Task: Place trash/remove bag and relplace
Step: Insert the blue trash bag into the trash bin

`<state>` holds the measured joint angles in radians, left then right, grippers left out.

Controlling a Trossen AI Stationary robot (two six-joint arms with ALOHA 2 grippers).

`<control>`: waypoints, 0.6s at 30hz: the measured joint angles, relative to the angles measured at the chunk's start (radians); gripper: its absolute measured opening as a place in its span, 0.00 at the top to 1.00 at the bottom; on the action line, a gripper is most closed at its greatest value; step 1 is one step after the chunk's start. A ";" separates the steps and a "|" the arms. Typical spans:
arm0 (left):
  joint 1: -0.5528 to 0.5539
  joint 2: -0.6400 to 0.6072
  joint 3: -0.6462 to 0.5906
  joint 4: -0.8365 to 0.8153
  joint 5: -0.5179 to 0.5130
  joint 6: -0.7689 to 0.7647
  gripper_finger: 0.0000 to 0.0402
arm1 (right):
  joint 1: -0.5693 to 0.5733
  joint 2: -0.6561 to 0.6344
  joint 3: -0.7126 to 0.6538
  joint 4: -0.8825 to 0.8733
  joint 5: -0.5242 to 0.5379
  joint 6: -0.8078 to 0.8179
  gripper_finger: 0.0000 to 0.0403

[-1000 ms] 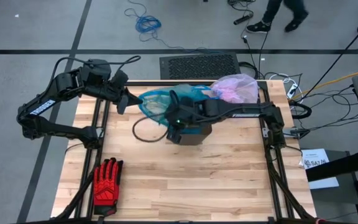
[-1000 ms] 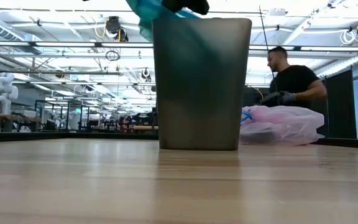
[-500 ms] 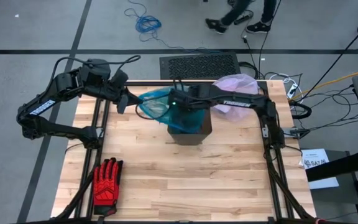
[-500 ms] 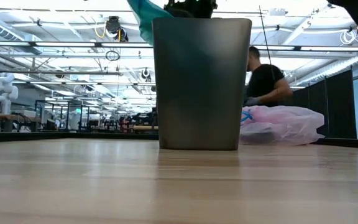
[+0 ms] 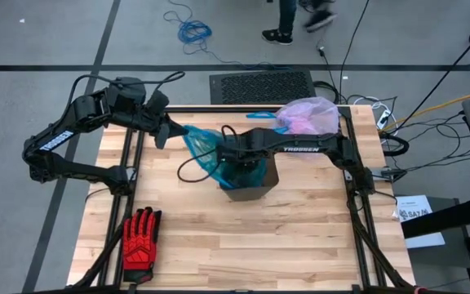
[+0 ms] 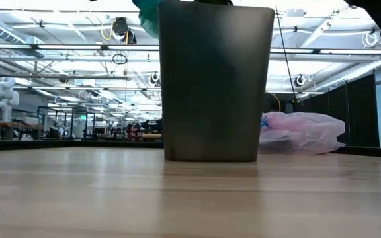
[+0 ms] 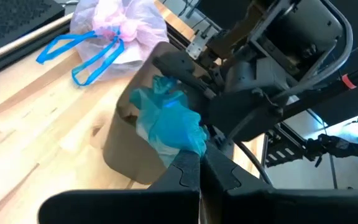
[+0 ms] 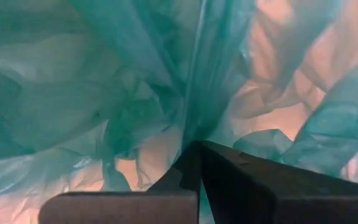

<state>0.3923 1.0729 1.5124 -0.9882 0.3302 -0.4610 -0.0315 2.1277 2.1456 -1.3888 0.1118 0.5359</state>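
Note:
A grey bin [image 5: 250, 178] stands upright mid-table. A teal-blue plastic bag [image 5: 202, 145] reaches from the bin's mouth out toward the table's left. My left gripper [image 5: 172, 131] is shut on the bag's outer end, left of the bin. My right gripper [image 5: 237, 163] reaches down into the bin mouth, shut on teal plastic [image 8: 135, 93]. The bag, pale pink with blue ties [image 5: 308, 116], lies on the table at the far right, touched by no gripper. The trash is out of view. My left gripper pinches the teal bag's bunched outer end [image 7: 188, 144] between its two fingers, coming from the table's left and slanting down. That end is held above the table, and the plastic runs from the fingers to the bin's rim. My right gripper pinches a fold of the teal plastic [image 8: 194, 121] between its fingers, from above, pointing down inside the bin. The bin wall hides how deep it reaches.
A red-and-black glove [image 5: 140, 238] lies at the near left corner. The pink bag [image 6: 303, 132] sits just behind and right of the bin [image 6: 217, 82]. Bare wood lies in front of the bin. Cables and a floor mat lie beyond the far edge.
My right gripper has tipped from slanting to pointing down and sunk into the bin, carrying teal plastic in with it. The bag's spread mouth has drawn in to a narrower strip between my left gripper and the bin. The bin has shifted slightly toward the near edge.

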 joint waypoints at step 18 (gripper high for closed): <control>0.000 0.031 0.000 0.026 0.007 0.004 1.00 | 0.009 -0.282 0.002 0.016 -0.043 0.029 0.90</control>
<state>0.3923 1.1037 1.5124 -0.9624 0.3371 -0.4573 -0.0224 1.8461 2.1475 -1.3731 0.0692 0.5644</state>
